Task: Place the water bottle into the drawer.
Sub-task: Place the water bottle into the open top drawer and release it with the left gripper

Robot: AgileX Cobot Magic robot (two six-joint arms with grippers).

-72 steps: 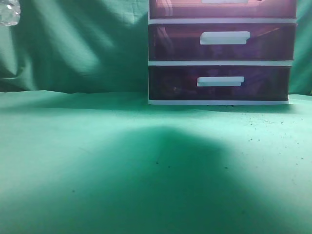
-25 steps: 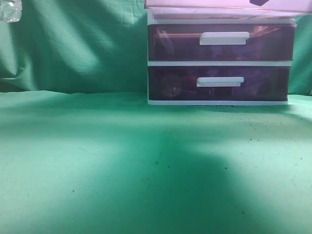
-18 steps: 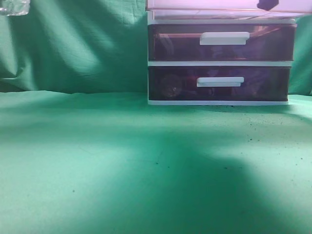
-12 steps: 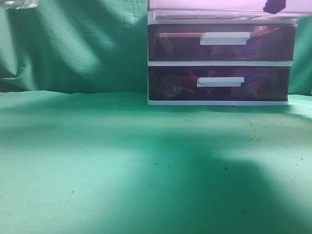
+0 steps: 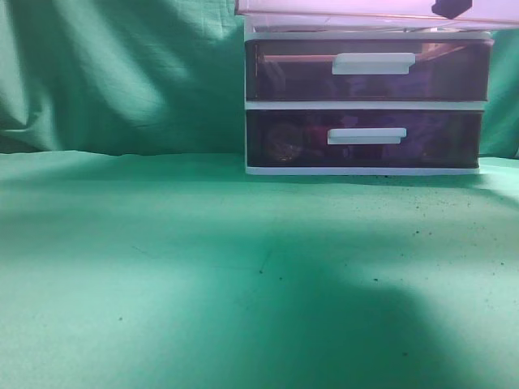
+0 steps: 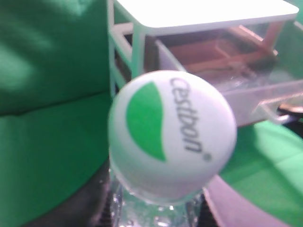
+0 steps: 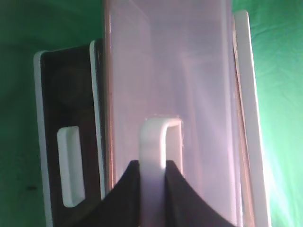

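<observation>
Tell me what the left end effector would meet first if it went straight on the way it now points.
Probably the pulled-out drawer of the white unit: it lies straight ahead, beyond the bottle that the left end effector holds. Depth is unclear, so it might pass above the drawer's rim.

Green cloth over counter and backdrop, speckled with dark flecks. White frame around two dark purple drawers, each with white handle. Translucent pale pink drawer, white bar handle. Black fingers either side of bar. White cap with green leaf shape and grey lettering; clear, colourless bottle beneath.
</observation>
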